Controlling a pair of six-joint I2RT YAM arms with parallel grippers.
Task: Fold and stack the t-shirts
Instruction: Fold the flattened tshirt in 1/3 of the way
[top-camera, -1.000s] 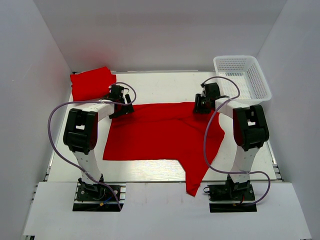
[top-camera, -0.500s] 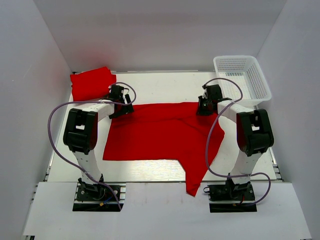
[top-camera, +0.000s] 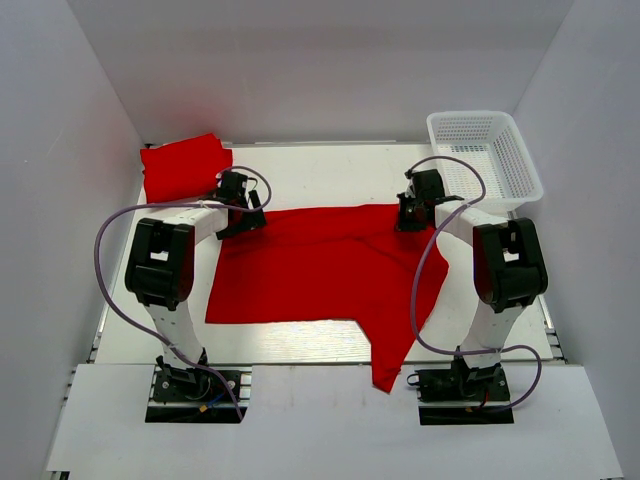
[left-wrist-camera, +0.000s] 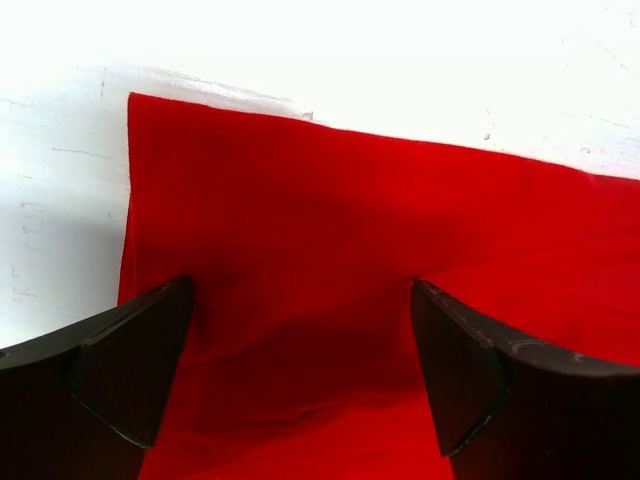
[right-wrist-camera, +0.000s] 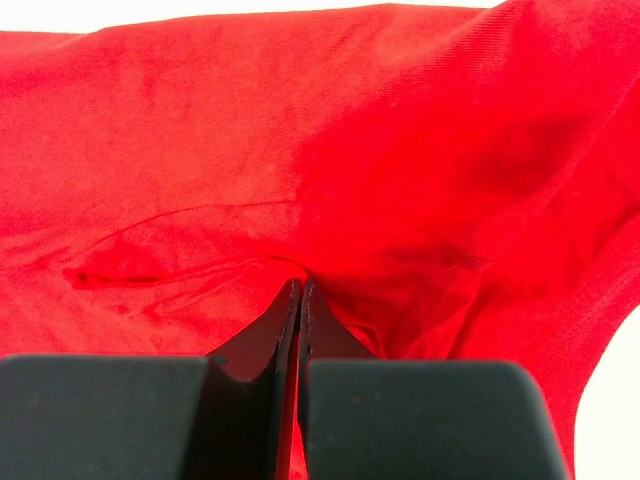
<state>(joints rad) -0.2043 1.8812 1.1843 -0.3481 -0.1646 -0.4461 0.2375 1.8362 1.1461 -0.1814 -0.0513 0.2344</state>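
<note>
A spread t-shirt (top-camera: 320, 265) lies flat on the white counter (top-camera: 330, 170), with the right gripper (right-wrist-camera: 300, 285) pinched together on a small fold of cloth at its far right corner. At the shirt's far left corner the left gripper (left-wrist-camera: 300, 300) stands wide apart over the cloth, gripping nothing. A folded t-shirt (top-camera: 183, 165) sits beyond that left corner, and a white mesh basket (top-camera: 470, 116) beyond the right.

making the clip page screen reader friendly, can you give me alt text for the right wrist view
The right claw, seen from behind its two black fingers, is shut on a pinched ridge of a red t-shirt. The wrinkled cloth fills nearly the frame, with white table showing only at the lower right corner and along the top edge.
</note>
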